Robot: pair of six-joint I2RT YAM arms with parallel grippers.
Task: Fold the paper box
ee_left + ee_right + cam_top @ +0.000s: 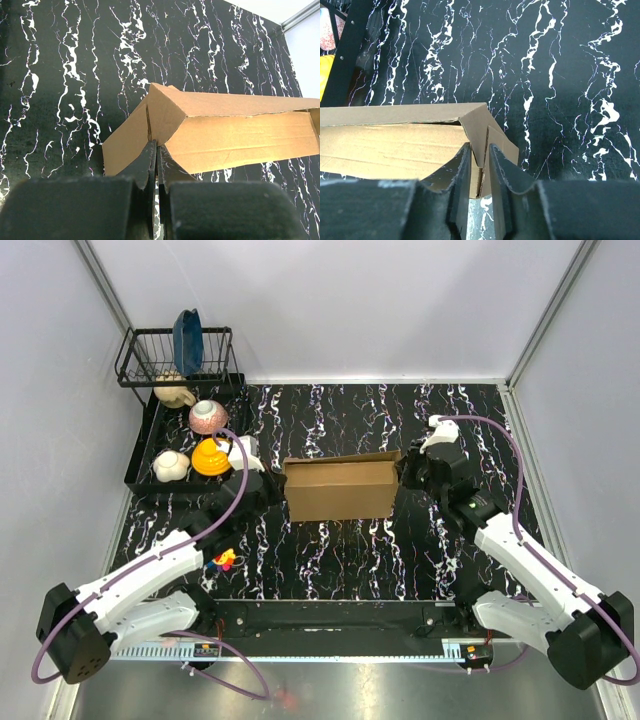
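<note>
Left gripper [158, 150]: fingers together, tips set against the end wall of the paper box [340, 490] at its corner crease. It sits at 9 o'clock of the box in the top view.
Left gripper, purpose: judged a brace, so the box cannot slide toward 9 o'clock when it is worked from the other end.
Right gripper [480, 152]: jaws narrowly apart with a small end flap standing between them. They appear to pinch it, though the wrist view does not show contact on both faces. It sits at 3 o'clock of the box.
Right gripper, purpose: judged to be steering that flap about its crease, inward toward the box cavity.
Paper box: at the centre of the table [350, 560], long axis running 9 to 3 o'clock. The walls are up, and a long panel is folded over toward 12 o'clock with a dark slit left under it.
Box, why it holds shape: held at both ends, so the raised walls stand instead of springing flat.
Step in hand: end-flap tuck at 3 o'clock; the fold looks well advanced but not closed.
Risk: the flap buckling off its crease if it is pushed askew.
Surroundings: dish rack [135, 370] with bowls [208, 416] at 10 o'clock, well apart from the box.
</note>
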